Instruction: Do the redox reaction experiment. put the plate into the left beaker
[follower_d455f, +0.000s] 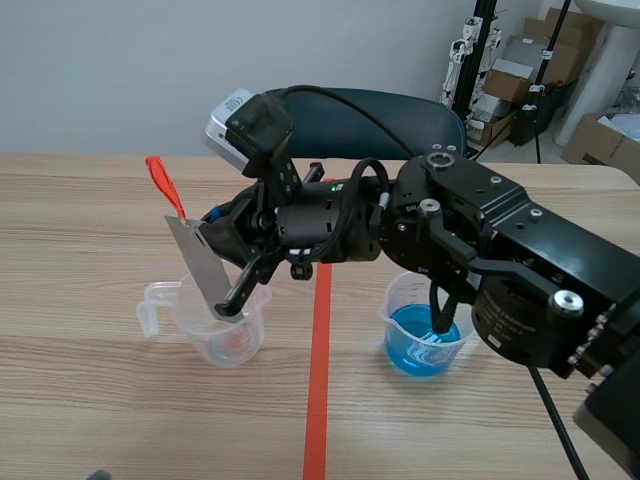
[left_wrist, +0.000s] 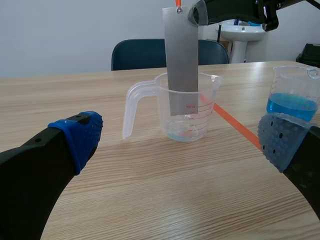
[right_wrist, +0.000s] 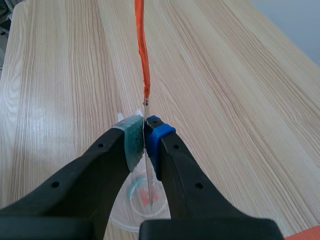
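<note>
- The right gripper (right_wrist: 145, 137), reaching past the table's middle from the right side, is clamped on the grey metal plate (left_wrist: 181, 55). Its two pads press the plate's faces close to its upper end.
- The plate stands with its lower end inside the left beaker (left_wrist: 207, 115). In the scene view it leans, with its upper end away from the arm.
- In the left wrist view the plate's lower edge stops short of the beaker's floor. Whether it touches the wall cannot be told.
- An orange-red strip (follower_d455f: 163, 185) is fixed at the plate's upper end and rises beyond the gripper.
- The left beaker is clear plastic with a handle and red markings. It stands just left of the tape line (follower_d455f: 318, 380), with only a thin film of liquid at its bottom.
- The right beaker (follower_d455f: 425, 345) stands right of the tape line and holds blue liquid.
- The left gripper (left_wrist: 182, 142) sits low over the table (follower_d455f: 100, 400), facing the left beaker, with its fingers spread wide and nothing between them.
</note>
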